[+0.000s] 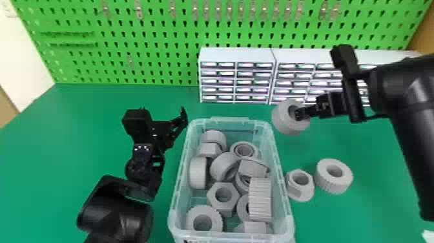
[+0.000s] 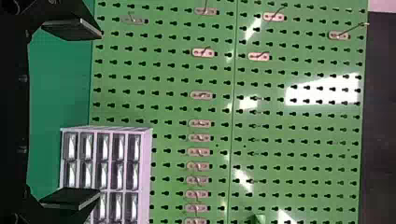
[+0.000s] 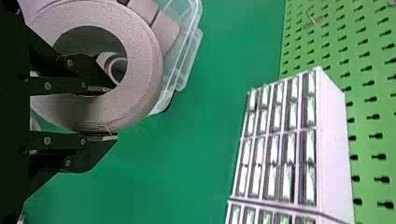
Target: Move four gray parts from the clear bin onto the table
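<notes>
In the head view, my right gripper holds a gray ring above the table, just right of the clear bin's far corner. The right wrist view shows the right gripper shut on the ring's wall, one finger through its hole. My left gripper stands open and holding nothing, beside the bin's far left corner; in the left wrist view the left gripper has its fingers wide apart. Several gray parts lie in the bin. A gray nut and a gray ring rest on the table right of it.
White drawer cabinets stand at the back of the green table, before a green pegboard. The right forearm reaches in over the table's right side.
</notes>
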